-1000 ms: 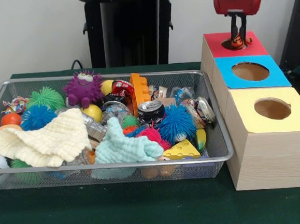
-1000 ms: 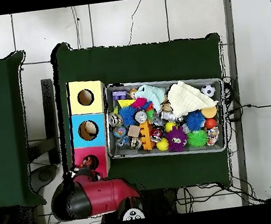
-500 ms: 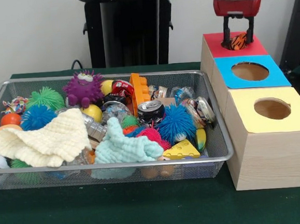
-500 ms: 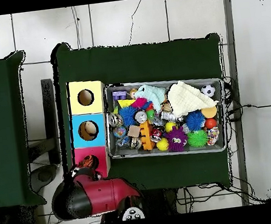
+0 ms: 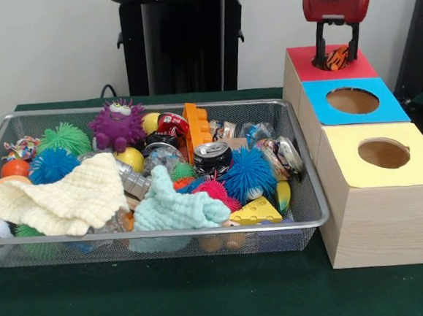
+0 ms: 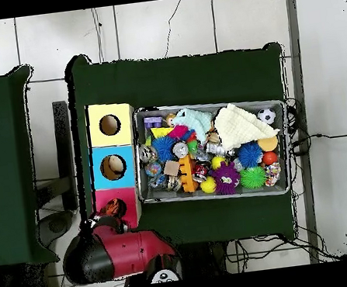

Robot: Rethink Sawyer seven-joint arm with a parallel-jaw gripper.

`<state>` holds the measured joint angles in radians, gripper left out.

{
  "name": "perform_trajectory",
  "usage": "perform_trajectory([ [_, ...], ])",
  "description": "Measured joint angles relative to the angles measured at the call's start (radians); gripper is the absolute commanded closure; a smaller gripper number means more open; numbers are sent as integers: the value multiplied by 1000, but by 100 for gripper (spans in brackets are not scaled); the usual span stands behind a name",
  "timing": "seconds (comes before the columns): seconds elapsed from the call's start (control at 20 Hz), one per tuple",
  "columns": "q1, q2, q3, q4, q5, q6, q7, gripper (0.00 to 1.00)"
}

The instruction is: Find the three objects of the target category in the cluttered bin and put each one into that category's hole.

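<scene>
The gripper (image 5: pixel 337 46) hangs over the red box (image 5: pixel 303 63) at the far end of the row, its two black fingers (image 5: pixel 320 36) spread apart with an orange, dark-striped toy (image 5: pixel 337 57) low between them, at the mouth of that box's hole; whether the toy is resting in the hole or half caught on its rim I cannot tell, because the fingers and the toy cover the opening. From above, the red arm (image 6: pixel 116 254) overlaps the corner of the red box and an orange patch shows in its hole (image 6: pixel 115 208), which agrees with the toy sitting at the opening. My reading is that this is the release of one target into its hole. To do it well, the fingers should be wide enough that neither touches the toy, and the lift should go straight up, so nothing drags the toy sideways onto the red top. If it is perched on the rim, a light push down with the fingers brought together would be safer than a new grasp. The blue box (image 5: pixel 354 103) and yellow box (image 5: pixel 384 160) stand next in the row with their holes open. Beside them the wire bin (image 5: pixel 304 220) is crowded with spiky balls (image 5: pixel 248 174), two knitted cloths (image 5: pixel 64 193), cans (image 5: pixel 213 156) and a purple monster (image 5: pixel 117 123), so the next search should start high above the heap.
</scene>
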<state>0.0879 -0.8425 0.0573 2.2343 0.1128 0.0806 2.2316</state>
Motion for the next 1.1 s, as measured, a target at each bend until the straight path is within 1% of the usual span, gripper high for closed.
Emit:
perform_trajectory([
  [0.85, -11, -5, -2, 0, 0, 5, 0, 0],
  [1.1, -11, -33, -14, -3, 0, 70, 0, 0],
])
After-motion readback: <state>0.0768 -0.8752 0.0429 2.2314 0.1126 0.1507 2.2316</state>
